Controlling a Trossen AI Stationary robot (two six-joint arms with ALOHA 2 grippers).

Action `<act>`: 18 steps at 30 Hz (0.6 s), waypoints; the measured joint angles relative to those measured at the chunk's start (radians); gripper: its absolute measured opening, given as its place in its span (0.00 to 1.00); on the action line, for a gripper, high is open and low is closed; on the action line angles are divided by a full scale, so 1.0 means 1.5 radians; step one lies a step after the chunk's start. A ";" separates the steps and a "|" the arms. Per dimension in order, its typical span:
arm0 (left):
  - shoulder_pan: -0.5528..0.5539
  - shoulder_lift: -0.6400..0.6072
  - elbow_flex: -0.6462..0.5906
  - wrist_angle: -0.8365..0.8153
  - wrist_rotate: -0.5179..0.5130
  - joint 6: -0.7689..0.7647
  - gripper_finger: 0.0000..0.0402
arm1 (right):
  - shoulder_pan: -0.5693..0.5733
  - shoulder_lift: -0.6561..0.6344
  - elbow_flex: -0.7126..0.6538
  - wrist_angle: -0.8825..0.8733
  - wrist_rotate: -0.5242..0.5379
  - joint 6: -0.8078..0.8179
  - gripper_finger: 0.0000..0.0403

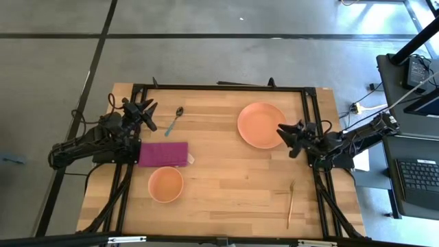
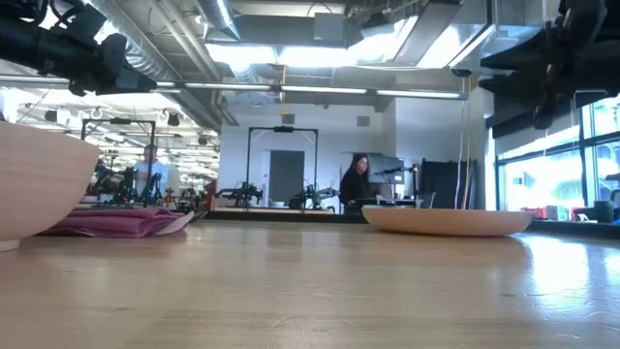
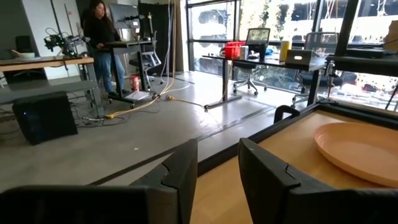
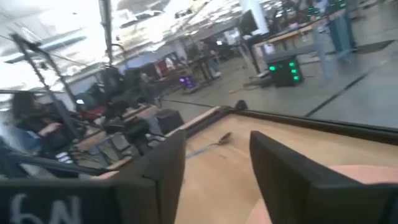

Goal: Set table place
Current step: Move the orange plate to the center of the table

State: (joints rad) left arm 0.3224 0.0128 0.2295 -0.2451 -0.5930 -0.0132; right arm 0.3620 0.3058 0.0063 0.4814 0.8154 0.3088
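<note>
1 plate; 1 bowl; 1 fork

The salmon-orange plate lay flat and empty on the far right part of the light wood counter, a round shallow dish. The smaller matching bowl stood upright and empty on the near left part, well apart from the plate. The magenta napkin, folded into a rectangle, lay just beyond the bowl by the left edge, a small pale tag showing at its right corner. The blue-handled dark spoon lay at a slant on the far left part, its bowl end pointing away. The slim gold fork lay lengthwise near the right front corner.
</note>
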 joint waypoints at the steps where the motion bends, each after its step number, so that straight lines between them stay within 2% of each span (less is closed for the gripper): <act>1: 0.000 0.000 0.000 0.000 0.000 0.000 0.27 | -0.005 0.000 0.000 0.000 0.003 0.000 0.49; 5: 0.000 0.000 0.000 0.007 0.000 0.000 0.27 | -0.026 0.000 0.000 -0.002 -0.001 0.003 0.56; 7: 0.000 0.000 0.000 0.013 0.000 0.000 0.27 | -0.031 0.000 0.000 -0.009 -0.029 0.018 0.57; 10: 0.000 0.000 0.000 0.038 -0.001 0.028 0.27 | -0.033 0.000 0.000 -0.017 -0.095 0.047 0.56; 13: 0.000 0.000 0.000 0.085 0.006 0.088 0.27 | -0.033 0.000 0.021 -0.049 -0.109 0.070 0.52; 16: 0.000 0.000 0.000 0.121 0.067 0.060 0.27 | -0.033 0.000 0.070 -0.085 -0.110 0.068 0.49; 18: 0.000 0.000 0.000 0.126 0.145 0.047 0.27 | -0.033 0.004 0.112 -0.122 -0.132 0.060 0.48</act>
State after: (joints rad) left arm 0.3222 0.0124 0.2295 -0.0560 -0.3756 0.0575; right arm 0.3126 0.3116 0.1738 0.2989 0.6171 0.3992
